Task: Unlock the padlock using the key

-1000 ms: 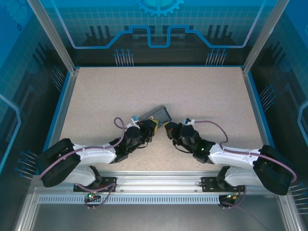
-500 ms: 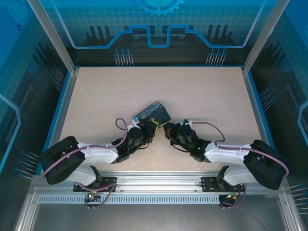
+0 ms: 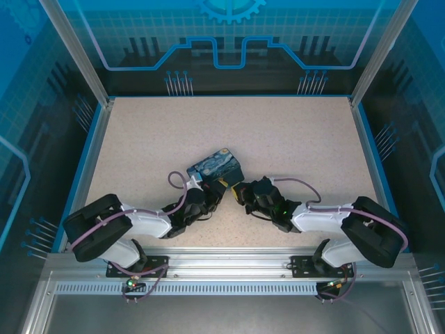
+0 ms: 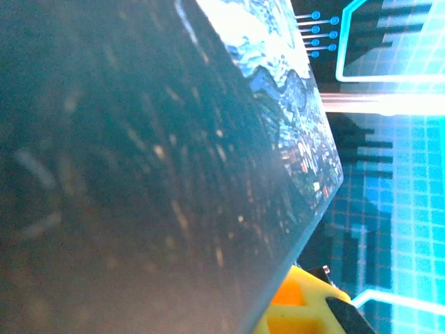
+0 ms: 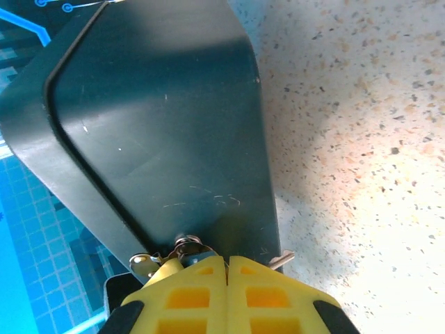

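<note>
The dark-blue painted box (image 3: 217, 165) is tilted up off the table, its printed lid facing the top camera, and my left gripper (image 3: 216, 186) is shut on its near edge. In the left wrist view the box's wall (image 4: 139, 174) sits right against the lens, with one yellow finger (image 4: 306, 306) below it. My right gripper (image 3: 241, 191) presses against the box's dark side (image 5: 160, 125), its yellow fingers (image 5: 227, 260) shut together. A thin silvery key (image 5: 281, 259) tip pokes out to their right. The small bluish-silver padlock (image 5: 189, 248) hangs at the box's latch, just ahead of the fingertips.
The speckled table (image 3: 292, 132) stretches open behind and to both sides of the box. Blue rails (image 3: 90, 153) line its left and right edges, and a metal frame rail (image 3: 229, 257) runs along the near edge by the arm bases.
The left gripper has rotated the box: its painted lid was tipped away, and now it faces more upward. Both grippers have shifted slightly left and nearer, staying shut.
</note>
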Tool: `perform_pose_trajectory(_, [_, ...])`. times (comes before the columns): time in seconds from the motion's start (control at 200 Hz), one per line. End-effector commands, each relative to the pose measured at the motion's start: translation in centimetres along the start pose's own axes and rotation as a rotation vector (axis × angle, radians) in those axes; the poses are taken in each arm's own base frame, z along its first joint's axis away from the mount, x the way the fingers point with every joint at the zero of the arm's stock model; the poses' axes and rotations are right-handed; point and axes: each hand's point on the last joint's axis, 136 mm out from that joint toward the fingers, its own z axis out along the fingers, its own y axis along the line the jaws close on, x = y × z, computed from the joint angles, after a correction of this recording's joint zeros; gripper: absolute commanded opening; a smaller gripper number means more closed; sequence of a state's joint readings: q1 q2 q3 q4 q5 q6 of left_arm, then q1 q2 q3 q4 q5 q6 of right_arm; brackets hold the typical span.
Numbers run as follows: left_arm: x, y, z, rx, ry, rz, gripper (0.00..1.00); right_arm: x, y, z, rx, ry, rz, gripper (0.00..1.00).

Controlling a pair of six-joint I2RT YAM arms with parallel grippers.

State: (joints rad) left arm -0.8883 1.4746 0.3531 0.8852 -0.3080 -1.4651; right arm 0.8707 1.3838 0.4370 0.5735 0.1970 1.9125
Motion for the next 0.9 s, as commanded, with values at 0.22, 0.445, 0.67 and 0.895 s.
perform_pose_trajectory(0.22, [5.4, 0.2, -0.5, 0.101, 0.297, 0.470, 0.00, -0.6, 0.7, 1.4, -0.038, -0.001, 0.163, 0.00])
perform_pose_trajectory(0.445, [6.4, 2.6, -0.9, 0.079, 0.412, 0.605, 0.00, -1.5, -0.1, 2.2, -0.024, -0.008, 0.240, 0.00])
perform_pose_trajectory(0.67, [6.4, 5.6, -0.6, 0.014, 0.486, 0.665, 0.00, -1.7, 0.1, 3.0, -0.006, 0.025, 0.242, 0.00])
perform_pose_trajectory(0.895, [5.1, 7.1, -0.3, -0.033, 0.469, 0.693, 0.00, -1.0, -0.6, 3.0, 0.046, 0.055, 0.216, 0.00])
